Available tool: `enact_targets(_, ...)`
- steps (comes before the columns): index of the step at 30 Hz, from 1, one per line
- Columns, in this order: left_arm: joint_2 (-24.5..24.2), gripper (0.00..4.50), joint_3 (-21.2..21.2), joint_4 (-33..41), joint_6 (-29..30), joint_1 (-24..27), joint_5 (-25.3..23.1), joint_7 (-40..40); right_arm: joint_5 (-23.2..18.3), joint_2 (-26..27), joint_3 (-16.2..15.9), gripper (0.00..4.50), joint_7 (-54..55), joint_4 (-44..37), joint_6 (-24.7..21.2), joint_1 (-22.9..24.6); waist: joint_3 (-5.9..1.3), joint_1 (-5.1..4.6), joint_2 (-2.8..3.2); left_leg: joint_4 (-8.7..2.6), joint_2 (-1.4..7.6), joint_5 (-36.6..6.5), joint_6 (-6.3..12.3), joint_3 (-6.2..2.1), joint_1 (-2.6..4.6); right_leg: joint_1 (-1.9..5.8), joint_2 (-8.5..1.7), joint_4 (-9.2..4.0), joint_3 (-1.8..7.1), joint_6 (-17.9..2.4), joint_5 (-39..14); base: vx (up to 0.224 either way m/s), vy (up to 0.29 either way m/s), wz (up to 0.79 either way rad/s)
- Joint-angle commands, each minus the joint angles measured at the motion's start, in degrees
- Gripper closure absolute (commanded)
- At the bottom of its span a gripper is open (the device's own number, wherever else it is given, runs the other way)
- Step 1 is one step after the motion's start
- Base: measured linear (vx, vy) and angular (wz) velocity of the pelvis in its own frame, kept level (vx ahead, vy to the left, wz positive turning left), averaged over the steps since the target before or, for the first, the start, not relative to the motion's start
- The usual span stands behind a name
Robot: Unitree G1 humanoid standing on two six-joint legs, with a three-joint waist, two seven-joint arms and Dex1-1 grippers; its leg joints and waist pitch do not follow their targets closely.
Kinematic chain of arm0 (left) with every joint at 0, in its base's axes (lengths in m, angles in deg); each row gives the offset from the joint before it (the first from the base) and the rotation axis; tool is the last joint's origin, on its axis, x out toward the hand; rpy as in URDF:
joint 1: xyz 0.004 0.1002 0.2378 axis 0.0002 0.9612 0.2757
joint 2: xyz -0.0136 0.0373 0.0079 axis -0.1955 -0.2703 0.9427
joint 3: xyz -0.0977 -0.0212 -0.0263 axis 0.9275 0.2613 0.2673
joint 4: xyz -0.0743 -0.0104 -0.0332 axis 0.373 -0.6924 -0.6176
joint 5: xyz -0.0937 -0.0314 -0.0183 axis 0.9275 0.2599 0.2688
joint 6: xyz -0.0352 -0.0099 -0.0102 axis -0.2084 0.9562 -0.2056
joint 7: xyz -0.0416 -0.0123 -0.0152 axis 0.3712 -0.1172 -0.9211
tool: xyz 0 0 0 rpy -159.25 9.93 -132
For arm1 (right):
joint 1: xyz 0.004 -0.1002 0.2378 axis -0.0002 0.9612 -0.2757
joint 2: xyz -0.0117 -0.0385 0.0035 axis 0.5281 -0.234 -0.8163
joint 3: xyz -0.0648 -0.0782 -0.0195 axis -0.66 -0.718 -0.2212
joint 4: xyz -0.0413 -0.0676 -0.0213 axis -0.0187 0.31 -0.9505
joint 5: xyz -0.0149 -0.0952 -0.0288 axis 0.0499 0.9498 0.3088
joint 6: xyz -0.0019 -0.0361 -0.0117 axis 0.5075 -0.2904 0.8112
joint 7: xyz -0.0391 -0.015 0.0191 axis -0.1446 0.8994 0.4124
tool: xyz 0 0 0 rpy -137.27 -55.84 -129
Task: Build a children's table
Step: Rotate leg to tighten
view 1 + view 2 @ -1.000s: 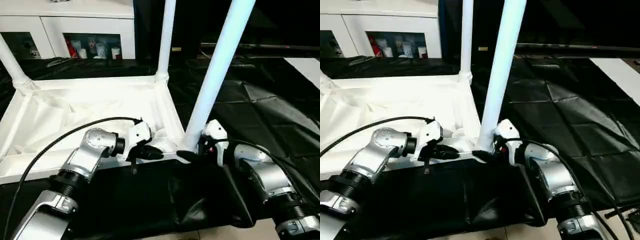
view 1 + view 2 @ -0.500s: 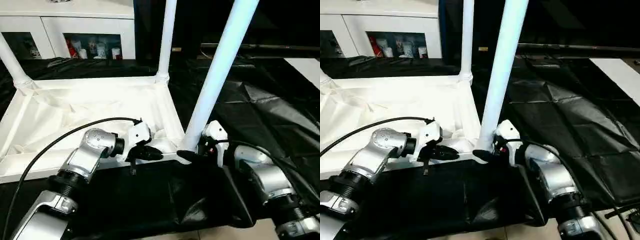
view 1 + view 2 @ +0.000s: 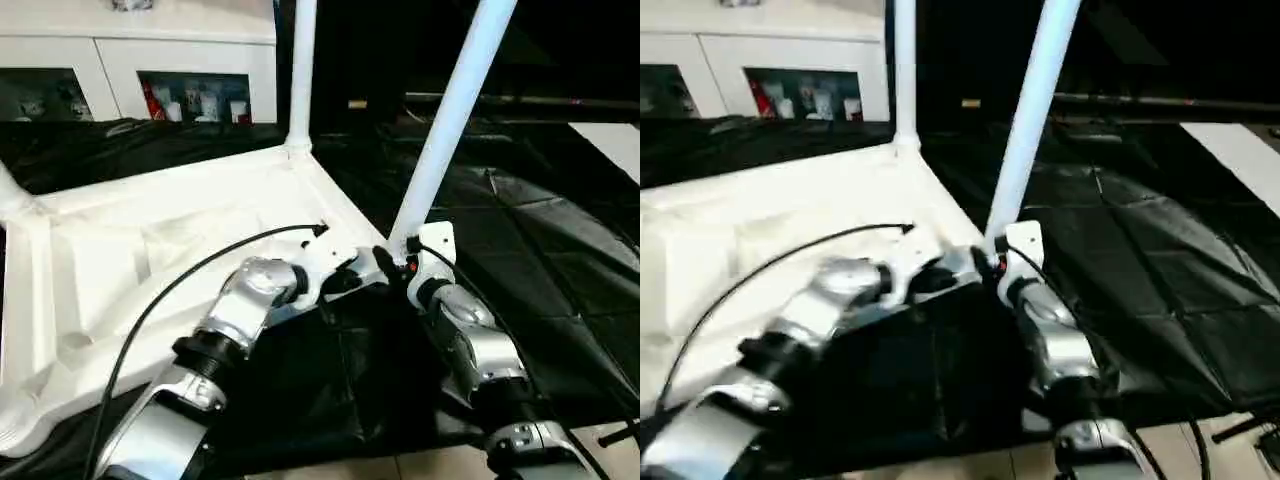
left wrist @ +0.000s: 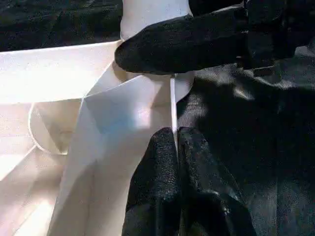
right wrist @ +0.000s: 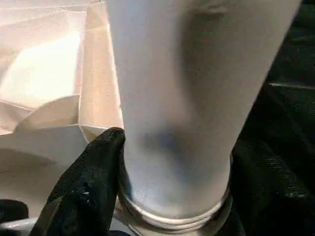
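Note:
The white children's table lies upside down on the black cloth, its ribbed top (image 3: 150, 240) facing up. One leg (image 3: 300, 70) stands in the far corner socket. The near right leg (image 3: 450, 110) rises at a slant from its socket. My right gripper (image 3: 392, 262) is shut on this leg's base, one black finger (image 5: 93, 187) on each side of the tube. My left gripper (image 4: 176, 140) sits just left of that corner, shut on the thin rim (image 4: 173, 103) of the top. A right finger (image 4: 187, 42) also shows wrapped round the socket.
A white cabinet (image 3: 180, 60) with glass doors stands behind the work table. Black cloth (image 3: 560, 250) stretches to the right of the table top. The work table's front edge lies just below my forearms, with pale floor (image 3: 600, 440) beyond it.
The table top has turned on the cloth, its near right corner swinging away from me. Both grippers moved with that corner. The slanted leg now leans a little more to the right.

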Motion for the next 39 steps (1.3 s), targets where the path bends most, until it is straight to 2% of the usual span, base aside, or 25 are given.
enact_targets(1,3.4,4.50,-2.3,-2.3,0.2,1.0,0.9,0.8,2.6,1.3,-4.9,1.77,-2.0,0.6,1.2,-0.3,-3.15,-0.11,-0.33,-4.26,2.06,-16.0,0.11,-1.08,0.65,1.82,-2.98,-4.67,2.29,-8.9,-18.1,0.000,0.000,0.00)
enact_targets(2,3.0,4.50,-2.1,-2.3,0.0,1.0,0.8,0.5,2.9,0.7,-5.5,1.77,-3.5,0.2,2.3,-0.1,-3.13,-0.10,-0.48,-4.29,2.05,-15.9,0.27,-1.09,0.62,1.87,-2.95,-4.68,2.27,-8.9,-18.1,0.000,0.000,0.00)
enact_targets(4,2.2,4.50,-1.9,-2.0,-0.3,1.1,0.8,0.0,1.6,-0.1,-5.2,1.77,-6.1,-0.7,3.2,0.3,-3.18,-0.03,-0.37,-4.27,2.11,-15.8,0.68,-1.11,0.61,1.88,-2.97,-4.67,2.25,-8.8,-18.2,0.000,0.000,0.00)
enact_targets(6,0.7,4.50,-1.3,-1.6,-1.0,1.5,0.9,-1.3,-0.7,-1.4,-4.2,1.21,-10.8,-2.1,4.2,0.5,-3.23,0.09,-0.42,-4.21,2.19,-15.4,1.24,-1.10,0.52,2.00,-3.01,-4.58,2.25,-9.0,-17.3,0.000,0.000,0.00)
enact_targets(9,-1.8,4.50,-0.9,-0.5,-3.1,2.7,1.6,-4.4,-0.6,-5.5,-5.0,0.96,-17.2,-3.0,5.8,0.4,-3.31,0.31,-0.58,-3.99,2.16,-13.6,2.30,-1.00,0.30,2.36,-2.99,-4.22,2.16,-10.1,-14.3,0.000,0.000,0.00)
enact_targets(12,-3.3,4.50,-0.6,0.2,-4.7,3.4,2.2,-6.3,-0.5,-7.9,-5.6,0.74,-20.7,-3.2,6.7,0.5,-3.28,0.22,-0.72,-3.92,2.11,-12.7,3.11,-0.91,0.12,2.36,-3.06,-4.26,2.16,-10.2,-14.9,0.000,0.000,0.00)
enact_targets(18,-8.2,4.50,0.7,4.6,-6.7,6.1,6.2,-16.1,-3.8,-14.6,-7.3,0.74,-35.9,-7.4,5.7,2.8,-3.19,0.17,-0.70,-4.02,2.40,-12.7,3.98,-1.04,0.05,2.46,-3.07,-4.23,2.03,-10.4,-16.4,0.000,0.000,0.00)
enact_targets(19,-9.3,4.50,0.8,5.9,-6.8,6.8,7.4,-18.7,-4.3,-15.5,-7.6,0.74,-38.1,-8.3,5.6,3.4,-3.19,0.14,-0.81,-4.01,2.39,-12.6,4.02,-1.01,0.07,2.39,-3.06,-4.25,2.03,-10.4,-16.5,0.000,0.000,0.00)
enact_targets(20,-10.1,4.50,0.8,6.6,-6.6,7.1,8.0,-20.0,-5.1,-16.0,-7.7,0.74,-39.7,-9.0,5.2,3.7,-3.23,0.15,-0.65,-4.02,2.52,-12.6,3.91,-1.01,0.29,2.24,-3.08,-4.18,2.08,-10.9,-16.1,0.000,0.000,0.00)
enact_targets(22,-11.3,4.50,0.9,7.3,-6.4,7.4,8.7,-21.7,-6.1,-16.5,-7.8,0.74,-41.7,-9.7,4.6,4.2,-3.11,0.16,-0.52,-4.08,2.61,-13.1,3.63,-0.93,0.44,2.02,-3.01,-4.19,2.14,-11.4,-16.0,0.000,0.000,0.00)
enact_targets(28,-12.8,4.50,1.6,8.1,-6.5,7.9,9.5,-23.3,-6.2,-17.4,-8.7,0.74,-44.5,-10.0,3.8,4.6,-3.08,0.13,-0.64,-4.22,2.56,-14.0,2.56,-1.01,0.44,2.07,-3.01,-4.09,2.12,-11.3,-16.8,0.000,0.000,0.00)
enact_targets(33,-13.1,4.50,1.9,8.5,-6.3,8.0,9.7,-23.5,-4.9,-18.1,-9.1,1.17,-44.5,-9.0,3.8,4.4,-3.16,0.19,-0.71,-4.09,2.49,-12.5,2.64,-0.93,0.40,2.14,-3.05,-3.95,2.16,-11.4,-15.7,0.000,0.000,0.00)
enact_targets(35,-13.2,4.50,1.8,8.7,-6.2,8.2,9.8,-23.6,-2.8,-18.6,-9.6,1.35,-43.3,-7.5,5.0,4.1,-3.18,0.19,-0.82,-4.04,2.46,-12.0,2.67,-0.91,0.35,2.15,-3.01,-3.83,2.13,-11.6,-15.1,0.000,0.000,0.00)
enact_targets(39,-13.1,4.50,1.7,9.1,-6.0,8.4,10.0,-23.4,-2.5,-18.6,-9.3,1.73,-42.4,-6.3,5.7,3.7,-3.13,0.15,-0.86,-4.01,2.42,-12.6,2.68,-0.89,0.37,2.16,-3.10,-4.01,2.15,-11.3,-16.3,0.000,0.000,0.00)
